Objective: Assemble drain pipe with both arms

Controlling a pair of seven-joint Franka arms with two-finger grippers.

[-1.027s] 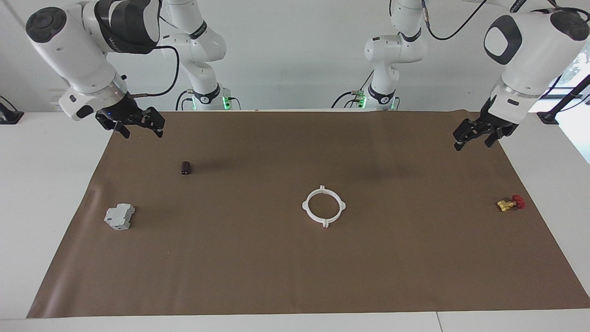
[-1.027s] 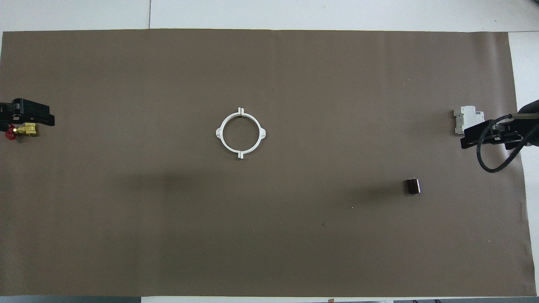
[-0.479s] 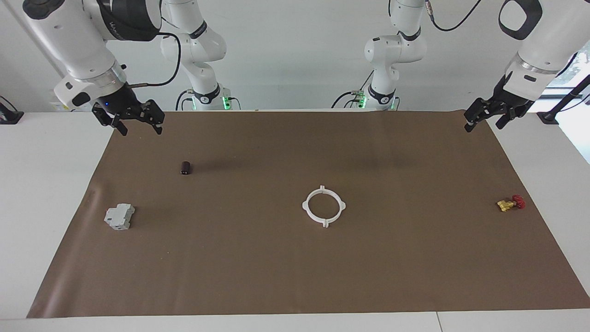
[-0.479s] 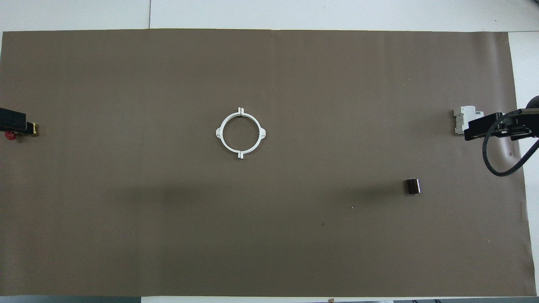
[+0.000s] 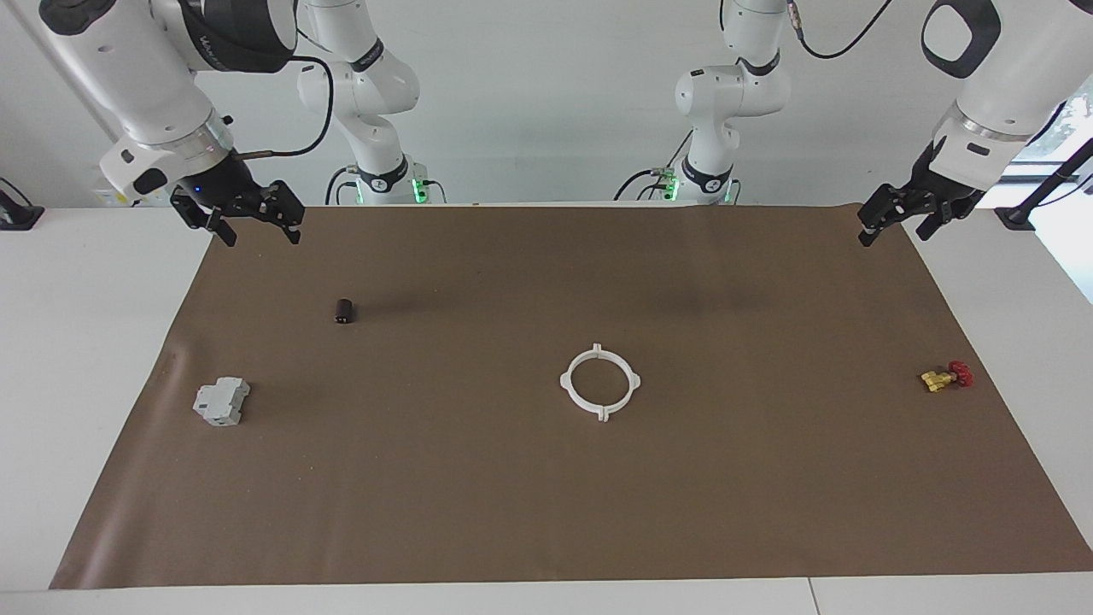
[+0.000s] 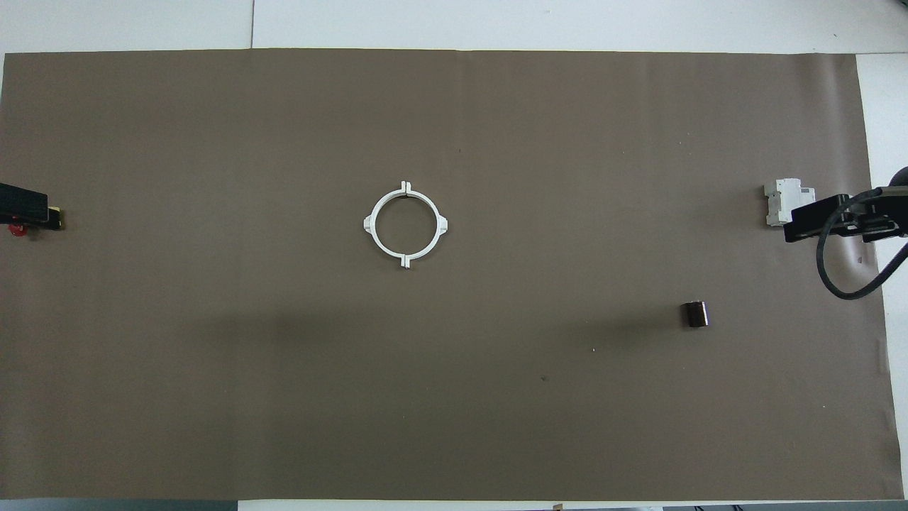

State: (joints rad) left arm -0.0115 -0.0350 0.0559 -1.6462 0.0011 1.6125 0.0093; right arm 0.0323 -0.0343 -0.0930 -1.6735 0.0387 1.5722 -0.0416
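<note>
The drain pipe [image 5: 600,383] lies flat on the brown mat as one closed white ring with small outward tabs, near the middle; it also shows in the overhead view [image 6: 405,225]. My right gripper [image 5: 259,237] is open and empty, raised over the mat's corner at the right arm's end; it also shows in the overhead view [image 6: 826,221]. My left gripper [image 5: 894,235] is open and empty, raised over the mat's corner at the left arm's end, and only its edge shows in the overhead view [image 6: 25,206]. Neither gripper touches the ring.
A grey boxy block [image 5: 221,401] and a small dark cylinder [image 5: 343,311] lie toward the right arm's end. A brass valve with a red handle [image 5: 944,377] lies toward the left arm's end. The brown mat [image 5: 546,512] covers most of the table.
Both grippers have risen and drawn back toward the mat's corners at the robots' end. In the last half second they barely moved. The ring has not moved.
</note>
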